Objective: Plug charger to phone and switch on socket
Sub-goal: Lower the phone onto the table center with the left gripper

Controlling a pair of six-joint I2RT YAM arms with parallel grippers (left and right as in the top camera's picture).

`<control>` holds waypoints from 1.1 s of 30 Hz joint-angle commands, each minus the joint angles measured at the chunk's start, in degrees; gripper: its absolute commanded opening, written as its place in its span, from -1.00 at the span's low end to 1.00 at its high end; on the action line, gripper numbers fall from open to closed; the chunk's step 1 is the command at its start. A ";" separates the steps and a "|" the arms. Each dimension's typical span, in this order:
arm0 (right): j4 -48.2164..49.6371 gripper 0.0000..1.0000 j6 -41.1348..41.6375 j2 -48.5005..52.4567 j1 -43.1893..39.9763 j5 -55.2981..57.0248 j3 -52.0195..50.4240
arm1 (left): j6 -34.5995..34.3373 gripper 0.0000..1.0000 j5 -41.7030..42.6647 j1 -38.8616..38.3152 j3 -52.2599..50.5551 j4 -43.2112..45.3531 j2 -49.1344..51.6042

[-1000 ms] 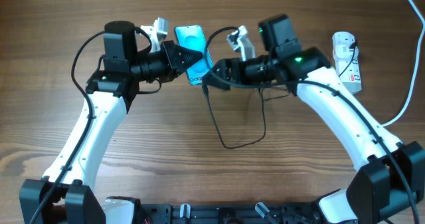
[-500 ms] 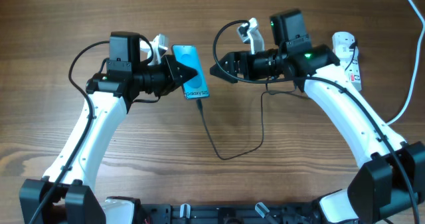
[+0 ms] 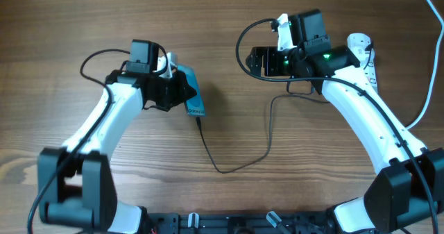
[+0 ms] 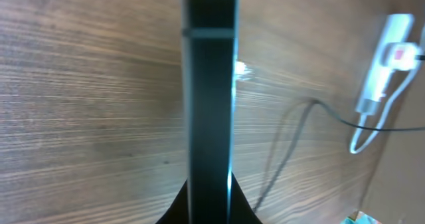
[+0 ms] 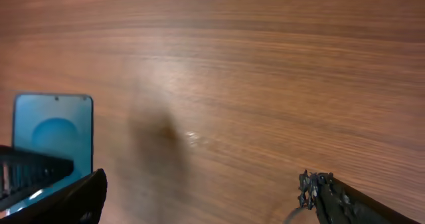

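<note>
Phone point(image 3: 196, 103) is sitting clamped edge-on between the fingers of the left gripper point(image 3: 184, 95), left of the table's centre. The charger point(image 3: 220, 166) is meeting its lower end and looping across the wood toward the right arm. Right gripper point(image 3: 255, 60) is hovering apart from the phone, jaws spread wide and gripping nothing, while the socket point(image 3: 363, 62) is lying near the right edge.

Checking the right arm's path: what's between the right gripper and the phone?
Only bare table lies between the right gripper and the phone, as the overhead view shows; the charger loops clear of that stretch.
</note>
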 commanded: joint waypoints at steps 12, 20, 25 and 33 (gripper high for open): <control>-0.04 0.99 0.55 0.11 -0.09 3.87 0.81 | 2.93 -0.92 -9.25 -2.25 0.11 2.75 8.20; -0.04 1.00 0.55 0.11 -0.09 3.87 0.81 | 2.75 -0.92 -11.04 -3.50 0.11 4.50 10.67; -0.04 1.00 0.55 0.11 -0.09 3.87 0.81 | 2.75 -0.81 -11.06 -3.58 0.11 5.49 10.67; -0.04 0.99 0.57 0.11 -0.09 3.87 0.81 | 2.78 -0.61 -11.06 -3.58 0.11 5.84 10.67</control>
